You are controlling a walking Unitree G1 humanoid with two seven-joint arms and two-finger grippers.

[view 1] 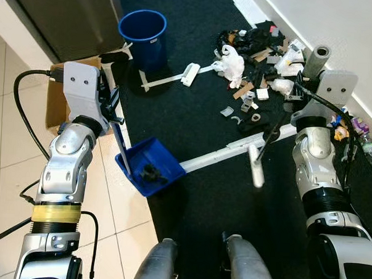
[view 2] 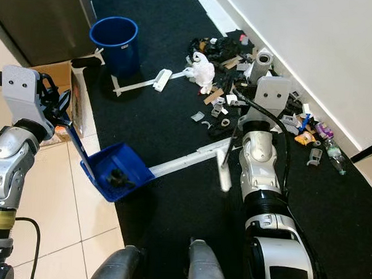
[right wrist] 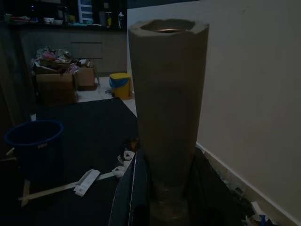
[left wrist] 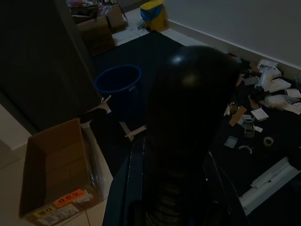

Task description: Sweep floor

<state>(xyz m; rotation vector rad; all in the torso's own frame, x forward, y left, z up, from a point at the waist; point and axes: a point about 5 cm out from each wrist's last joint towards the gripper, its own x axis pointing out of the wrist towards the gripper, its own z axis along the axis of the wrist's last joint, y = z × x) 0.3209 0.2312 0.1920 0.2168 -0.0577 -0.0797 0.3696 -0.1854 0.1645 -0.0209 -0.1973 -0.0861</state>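
Observation:
A blue dustpan [view 1: 151, 166] rests at the edge of the black carpet [view 1: 193, 115], with a bit of dark litter in it. Its long handle [view 1: 121, 143] rises to my left gripper [view 1: 110, 108], which is shut on it; the handle's black knob [left wrist: 193, 75] looms in the left wrist view. My right gripper [view 1: 312, 77] is shut on the grey broom handle [right wrist: 167, 94]. A thin dark rod runs from it down to the white broom head [view 1: 256, 167] on the carpet. A pile of litter [view 1: 257, 56] lies ahead by the wall.
A blue bin [view 1: 143, 32] stands on the carpet ahead. An open cardboard box [view 1: 55, 103] sits on the tiles at my left. White strips [view 1: 228, 154] lie across the carpet. Bottles and small items [view 1: 365, 144] line the white wall on the right.

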